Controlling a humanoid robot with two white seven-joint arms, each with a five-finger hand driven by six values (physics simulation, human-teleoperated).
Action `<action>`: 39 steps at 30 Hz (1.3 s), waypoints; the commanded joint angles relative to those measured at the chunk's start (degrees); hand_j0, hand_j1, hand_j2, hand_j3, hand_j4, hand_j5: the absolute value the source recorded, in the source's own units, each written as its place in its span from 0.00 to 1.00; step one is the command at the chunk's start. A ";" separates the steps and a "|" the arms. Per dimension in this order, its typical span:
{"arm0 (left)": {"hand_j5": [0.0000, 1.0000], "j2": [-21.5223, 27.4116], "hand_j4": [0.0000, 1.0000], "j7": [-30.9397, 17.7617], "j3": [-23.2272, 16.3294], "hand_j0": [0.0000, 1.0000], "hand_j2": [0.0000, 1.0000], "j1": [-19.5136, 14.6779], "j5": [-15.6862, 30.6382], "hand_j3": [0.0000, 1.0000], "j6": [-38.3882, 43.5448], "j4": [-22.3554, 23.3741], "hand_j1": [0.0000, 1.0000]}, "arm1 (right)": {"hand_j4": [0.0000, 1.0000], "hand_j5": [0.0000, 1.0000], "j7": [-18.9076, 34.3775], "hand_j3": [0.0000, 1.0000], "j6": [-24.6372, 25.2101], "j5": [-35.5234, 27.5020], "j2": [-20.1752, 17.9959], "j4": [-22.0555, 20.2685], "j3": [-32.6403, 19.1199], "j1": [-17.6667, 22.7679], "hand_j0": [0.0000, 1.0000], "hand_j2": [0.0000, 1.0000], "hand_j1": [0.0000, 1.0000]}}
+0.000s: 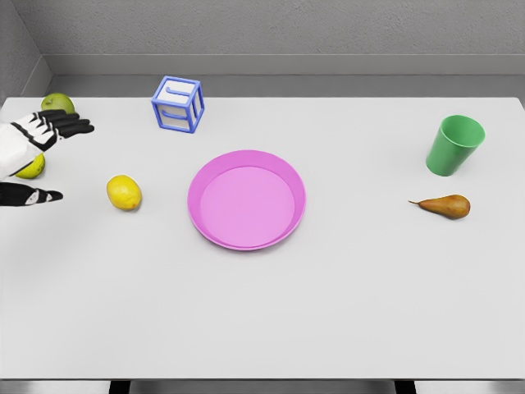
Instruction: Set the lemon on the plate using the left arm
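A yellow lemon lies on the white table, left of the pink plate and apart from it. The plate holds nothing. My left hand comes in at the left edge, open, with its black-tipped fingers stretched toward the right and the thumb held lower. It hovers a short way left of the lemon and touches nothing. The right arm is out of view.
A green apple sits at the far left back corner, and a yellow-green fruit shows partly behind my left hand. A blue-framed cube stands behind the plate. A green cup and a brown pear are at the right.
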 commanded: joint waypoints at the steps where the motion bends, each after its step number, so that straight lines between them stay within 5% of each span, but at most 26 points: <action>1: 1.00 -0.29 1.00 -0.19 -0.05 1.00 1.00 0.00 0.34 1.00 0.01 -0.69 1.00 | 1.00 1.00 0.07 1.00 0.00 -0.03 0.00 0.08 -0.05 0.00 1.00 1.00 1.00; 3: 1.00 -0.20 1.00 -0.36 -0.05 1.00 1.00 0.00 0.07 1.00 0.01 -0.69 1.00 | 1.00 1.00 0.07 1.00 0.00 -0.03 0.00 0.08 0.03 0.00 1.00 1.00 1.00; 10: 1.00 -4.50 1.00 -12.22 0.92 1.00 1.00 -0.88 -1.60 1.00 0.01 0.46 1.00 | 1.00 1.00 0.07 1.00 0.00 -0.03 0.00 -0.01 0.03 0.00 1.00 1.00 1.00; 12: 1.00 -11.18 1.00 -18.99 0.65 1.00 1.00 -3.51 -4.50 1.00 0.01 1.16 1.00 | 1.00 1.00 0.15 1.00 0.00 -0.03 0.00 -0.01 0.03 0.00 1.00 1.00 1.00; 18: 1.00 -10.84 1.00 -20.23 -0.14 1.00 1.00 -5.89 -6.08 1.00 0.01 3.71 1.00 | 1.00 1.00 0.15 1.00 0.00 -0.03 0.00 -0.01 0.03 0.00 1.00 1.00 1.00; 25: 1.00 -9.61 1.00 -20.31 -10.33 1.00 1.00 -14.06 -16.10 1.00 0.01 9.51 1.00 | 1.00 1.00 0.07 1.00 0.00 -0.03 0.00 -0.01 0.03 0.00 1.00 1.00 1.00; 29: 1.00 -10.22 1.00 -20.31 -10.95 1.00 1.00 -14.59 -16.89 1.00 0.01 9.51 1.00 | 1.00 1.00 0.07 1.00 0.00 -0.03 0.00 -0.01 0.03 0.00 1.00 1.00 1.00; 31: 1.00 -11.27 1.00 -20.31 -14.90 1.00 1.00 -17.14 -19.79 1.00 0.01 9.60 1.00 | 1.00 1.00 0.15 1.00 0.00 -0.03 0.00 -0.01 0.03 0.00 1.00 1.00 1.00; 36: 1.00 -13.73 1.00 -20.31 -16.66 1.00 1.00 -20.39 -23.31 1.00 0.01 9.77 1.00 | 1.00 1.00 0.07 1.00 0.00 -0.03 0.00 -0.01 0.03 0.00 1.00 1.00 1.00; 39: 1.00 -15.93 1.00 -20.84 -21.41 1.00 1.00 -25.22 -23.31 1.00 0.01 16.01 1.00 | 1.00 1.00 0.07 1.00 0.00 -0.03 0.00 -0.01 0.03 0.00 1.00 1.00 1.00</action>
